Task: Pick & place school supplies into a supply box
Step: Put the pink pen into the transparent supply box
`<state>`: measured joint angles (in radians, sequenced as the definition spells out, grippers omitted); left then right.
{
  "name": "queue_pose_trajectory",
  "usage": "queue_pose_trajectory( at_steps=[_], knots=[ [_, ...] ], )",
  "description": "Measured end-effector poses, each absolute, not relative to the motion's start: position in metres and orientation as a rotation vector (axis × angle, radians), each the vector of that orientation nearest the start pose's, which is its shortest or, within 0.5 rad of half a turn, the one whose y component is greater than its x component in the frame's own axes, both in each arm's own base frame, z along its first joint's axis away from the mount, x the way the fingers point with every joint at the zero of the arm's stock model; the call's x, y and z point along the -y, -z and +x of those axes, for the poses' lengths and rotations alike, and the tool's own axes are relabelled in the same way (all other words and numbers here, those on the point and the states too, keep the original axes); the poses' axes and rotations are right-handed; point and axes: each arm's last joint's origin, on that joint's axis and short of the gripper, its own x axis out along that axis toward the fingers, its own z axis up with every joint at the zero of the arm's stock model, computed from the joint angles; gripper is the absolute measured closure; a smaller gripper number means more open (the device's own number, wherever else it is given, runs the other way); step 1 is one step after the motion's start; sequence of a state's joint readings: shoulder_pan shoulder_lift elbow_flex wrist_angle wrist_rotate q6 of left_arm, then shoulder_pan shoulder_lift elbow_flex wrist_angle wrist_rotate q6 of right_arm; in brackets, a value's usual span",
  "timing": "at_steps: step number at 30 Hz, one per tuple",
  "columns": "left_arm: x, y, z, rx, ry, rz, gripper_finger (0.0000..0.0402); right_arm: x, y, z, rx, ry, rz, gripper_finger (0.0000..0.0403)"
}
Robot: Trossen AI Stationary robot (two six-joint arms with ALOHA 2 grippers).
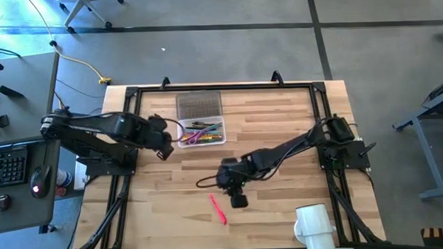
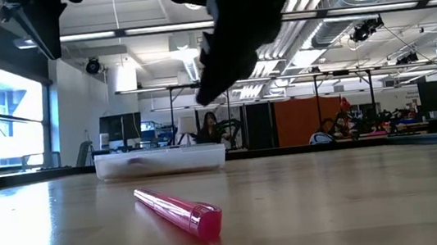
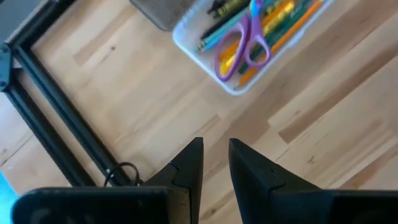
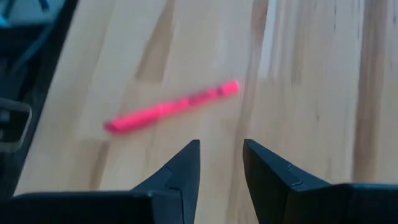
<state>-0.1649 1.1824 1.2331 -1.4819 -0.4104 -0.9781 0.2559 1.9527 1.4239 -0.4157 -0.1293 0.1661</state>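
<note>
Your left gripper hovers parted and empty just left of the one clear plastic box, which holds several pens, pencils and purple-handled scissors. One flat grey textured rectangle lies beyond it. Your right gripper, parted, empty, hangs beside one pink pen on the wood table. One white mug sits near right.

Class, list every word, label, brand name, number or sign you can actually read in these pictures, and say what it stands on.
No text can be read in any view.
pink pen: dark marks along its barrel, too blurred to read.
pencils in the supply box: dark print on a yellow one, too small to read.
white mug: no print shows.
keyboard on the side desk: keys too small to read.
</note>
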Motion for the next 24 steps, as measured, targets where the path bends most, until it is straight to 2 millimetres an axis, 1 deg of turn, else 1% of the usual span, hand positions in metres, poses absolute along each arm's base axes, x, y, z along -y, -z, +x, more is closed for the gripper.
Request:
queue_pose_trajectory(
  at_steps=[4, 6, 10, 13, 16, 24],
  knots=[
    [0.020, -0.322, 0.180, -1.134, -0.825, -0.417, 0.0291, -0.112, -0.191, 0.415, -0.896, -0.252, 0.156, 0.0297],
    [0.020, -0.321, 0.182, -1.130, -0.825, -0.421, 0.0291, -0.113, -0.188, 0.418, -0.878, -0.238, 0.152, 0.0297],
    [0.020, -0.321, 0.182, -1.125, -0.826, -0.421, 0.0291, -0.113, -0.180, 0.418, -0.897, -0.179, 0.114, 0.0297],
    [0.020, -0.321, 0.183, -1.125, -0.826, -0.421, 0.0291, -0.117, -0.180, 0.417, -0.892, -0.143, 0.109, 0.0297],
    [0.020, -0.321, 0.183, -1.117, -0.822, -0.427, 0.0291, -0.125, -0.181, 0.415, -0.888, -0.131, 0.132, 0.0297],
    [0.020, -0.321, 0.184, -1.106, -0.817, -0.432, 0.0291, -0.157, -0.183, 0.407, -0.854, -0.146, 0.167, 0.0298]
  ],
)
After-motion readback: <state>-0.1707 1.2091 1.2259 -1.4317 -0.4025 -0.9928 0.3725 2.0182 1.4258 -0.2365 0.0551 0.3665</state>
